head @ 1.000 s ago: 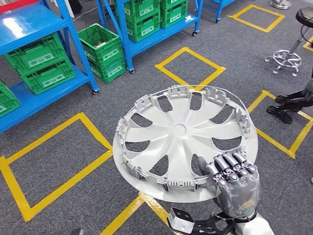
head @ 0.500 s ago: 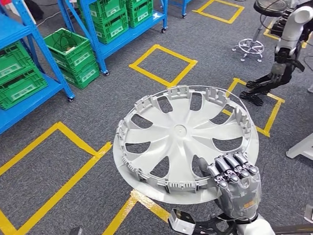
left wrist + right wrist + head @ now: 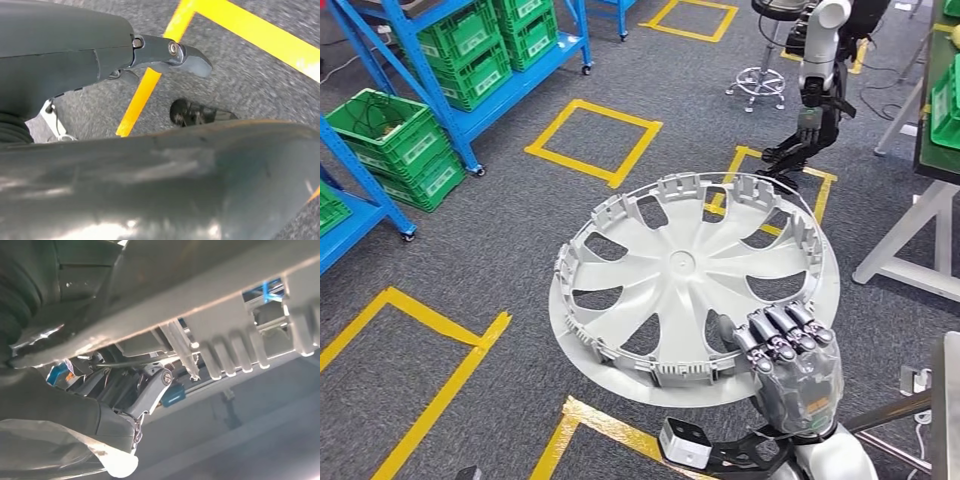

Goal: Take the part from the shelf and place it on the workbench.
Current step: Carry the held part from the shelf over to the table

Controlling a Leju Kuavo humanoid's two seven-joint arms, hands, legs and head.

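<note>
Right hand [image 3: 795, 375], you'll see at the lower right of the head view, has its fingers curled over the near rim of the wheel cover [image 3: 693, 285], holding it flat at centre frame above grey carpet [image 3: 493, 250]. Blue shelving [image 3: 426, 70] with green crates [image 3: 392, 140] sits upper left. Left hand [image 3: 166, 52]: grip unclear.

No text, brand or number can be read. The green crates [image 3: 463, 45] on the blue shelves [image 3: 512, 75] carry pale labels, too small to read, and an orange sticker on the right hand [image 3: 792, 370] is blurred.
</note>
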